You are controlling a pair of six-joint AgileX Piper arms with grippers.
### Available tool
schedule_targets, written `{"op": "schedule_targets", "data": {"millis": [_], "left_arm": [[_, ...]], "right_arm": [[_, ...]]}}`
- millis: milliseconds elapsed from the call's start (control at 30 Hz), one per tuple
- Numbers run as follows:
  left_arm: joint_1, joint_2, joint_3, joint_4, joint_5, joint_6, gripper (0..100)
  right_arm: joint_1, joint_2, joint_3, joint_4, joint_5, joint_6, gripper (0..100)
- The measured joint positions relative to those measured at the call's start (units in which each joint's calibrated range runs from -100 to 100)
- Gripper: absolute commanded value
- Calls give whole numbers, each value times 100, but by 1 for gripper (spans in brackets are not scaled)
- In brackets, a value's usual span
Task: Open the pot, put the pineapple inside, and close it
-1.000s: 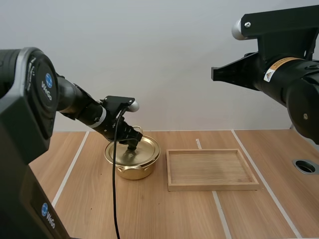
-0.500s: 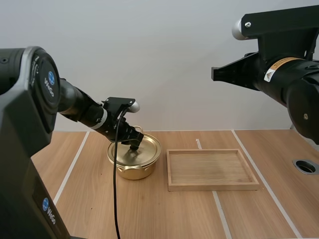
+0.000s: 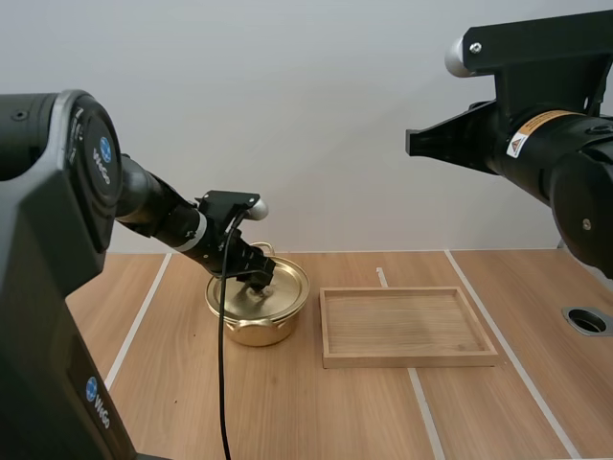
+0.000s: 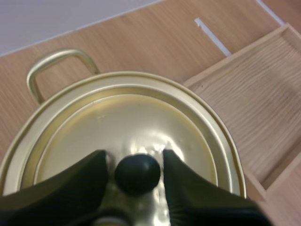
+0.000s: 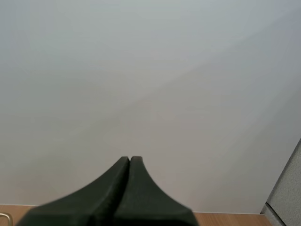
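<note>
So the shiny gold metal pot (image 3: 251, 328) sits on the light wooden counter (image 3: 287, 412), just left of the shallow rectangular wooden tray (image 3: 407, 360). They're close, though I can't tell if they touch. Its round gold lid (image 4: 141, 113) is seated back on the rim, so I'd say we're on the last step: closing the pot.

The left tool (image 4: 133, 153) is right down over the lid, one black finger on each side of the small round black knob (image 4: 137, 174). It's released, not clamped. A thin sliver of gold shows between the knob and each finger, so it's bracketing the knob rather than pinching it. Makes sense to me, since the knob is the only grabbable bit on that lid, and letting go of it should leave the lid in place as the arm pulls away. The pot's gold loop handle (image 4: 56, 52) sticks out on the far side, out of the way.

Pose-wise, the left arm reaches in from the left, forward and down, wrist angled onto the lid. The right arm is parked high on the right, well above the tray. The right tool (image 5: 129, 161) has its fingers pressed together into one wedge with nothing in them, pointing at the plain wall. My guess is it's just keeping clear.
</note>
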Motion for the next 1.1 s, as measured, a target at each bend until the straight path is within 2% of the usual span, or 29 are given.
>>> {"op": "schedule_targets", "data": {"millis": [533, 800, 1100], "left_arm": [[0, -152, -92, 24, -123, -314, 100], [0, -1265, -499, -467, -625, -407, 100], [0, -2400, -539, -517, -1330, -327, 100]], "right_arm": [[0, 0, 0, 0, 58, 0, 0], [-17, 0, 0, 0, 20, 0, 0], [-41, 0, 0, 0, -414, 0, 0]]}}
